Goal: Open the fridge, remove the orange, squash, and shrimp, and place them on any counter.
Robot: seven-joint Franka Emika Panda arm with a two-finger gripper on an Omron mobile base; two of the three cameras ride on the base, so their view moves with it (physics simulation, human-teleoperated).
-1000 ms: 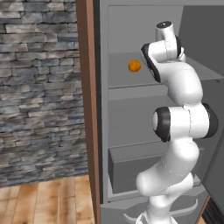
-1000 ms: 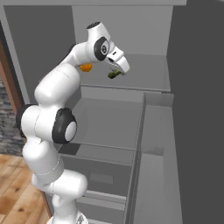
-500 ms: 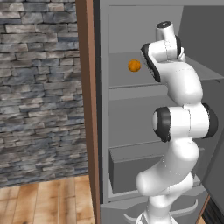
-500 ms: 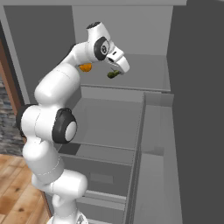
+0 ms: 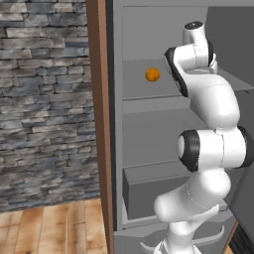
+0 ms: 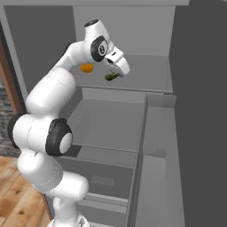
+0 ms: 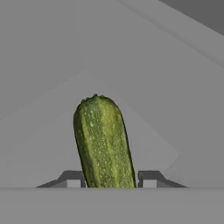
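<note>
The fridge [image 5: 118,149] stands open, with grey shelves inside. On its upper shelf lies the orange [image 5: 153,75], round and bright, also behind my arm [image 6: 86,68]. Right of the orange is the dark green squash [image 6: 111,76]. My gripper [image 6: 115,73] reaches down over the squash from the upper shelf's front. In the hand view the squash [image 7: 103,140] runs up between the two fingertips, and the gripper [image 7: 110,183] is shut on it. The shrimp and the counter are out of view.
The open fridge door [image 6: 199,111] forms a grey wall on the right. A grey drawer [image 5: 149,188] sits low in the fridge. A brown wooden panel [image 5: 99,124] and a stone wall [image 5: 44,99] flank the left side.
The jaws have closed in on the squash. The arm has shifted a little; the orange has stayed where it was.
</note>
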